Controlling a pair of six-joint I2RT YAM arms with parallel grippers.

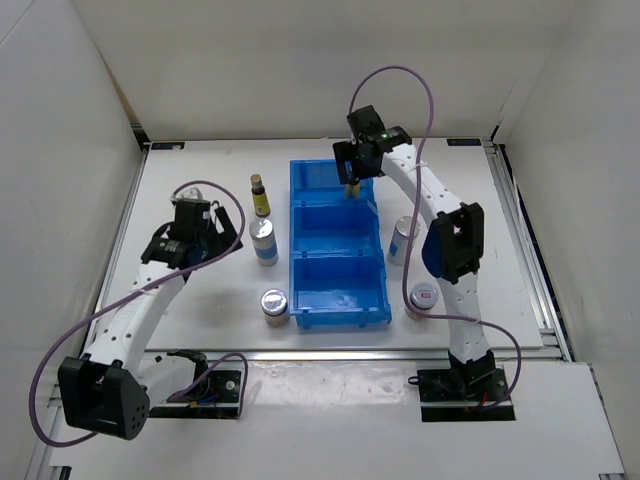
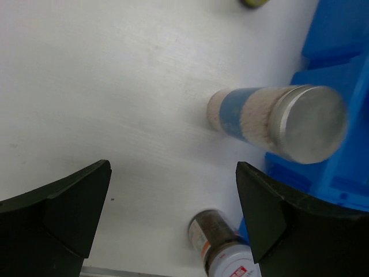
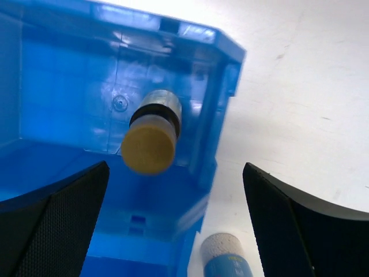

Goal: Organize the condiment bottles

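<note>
Top view gives full layout: bin mid-table; left bottle, left shaker and left jar on table along its left wall; right shaker and right jar by R arm. Only R wrist view shows binned bottle clearly: upright in far compartment, close to right wall. Left jar just beside bin's near corner; broad table strip left of that row. R gripper spread wide above binned bottle, gripping nothing. L gripper spread wide over table near left shaker, holding nothing.
</note>
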